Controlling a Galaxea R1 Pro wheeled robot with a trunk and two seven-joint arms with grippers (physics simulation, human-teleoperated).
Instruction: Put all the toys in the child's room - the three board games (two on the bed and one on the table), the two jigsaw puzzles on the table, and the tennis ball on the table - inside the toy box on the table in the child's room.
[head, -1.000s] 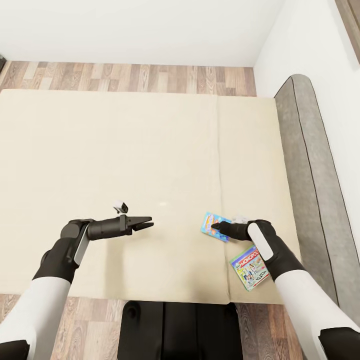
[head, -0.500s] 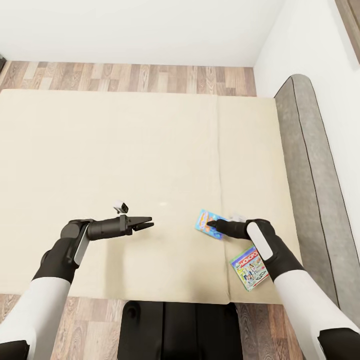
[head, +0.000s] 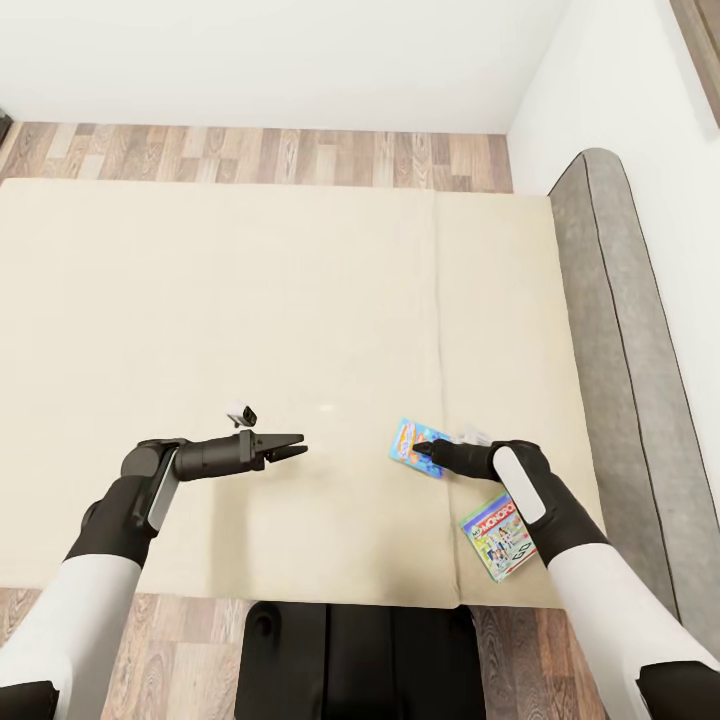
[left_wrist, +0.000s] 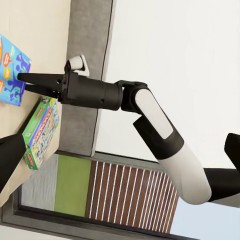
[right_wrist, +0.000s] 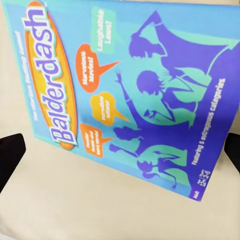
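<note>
Over the last second the small blue board game (head: 408, 441) has slid along the bed (head: 250, 300) away from the headboard-side edge, pushed ahead of my right gripper (head: 424, 451), and it has also turned a little. It has not left the mattress. I take that to mean I am shoving the box rather than gripping it, so the pick is not secured yet.

In the left wrist view my right gripper's fingers (left_wrist: 30, 77) are wide open, tips at the box's edge, not pinching it. My left gripper (head: 295, 445) hangs over the middle of the bed's near half, jaws wide open, holding nothing.

The blue box lies flat, face up, near the bed's near edge and just beside the seam. Its long axis runs slantwise to that edge. The Monopoly box (head: 500, 535) lies closer to the bed's near corner by the headboard (head: 610, 330), also skewed, apart from the blue one.
</note>
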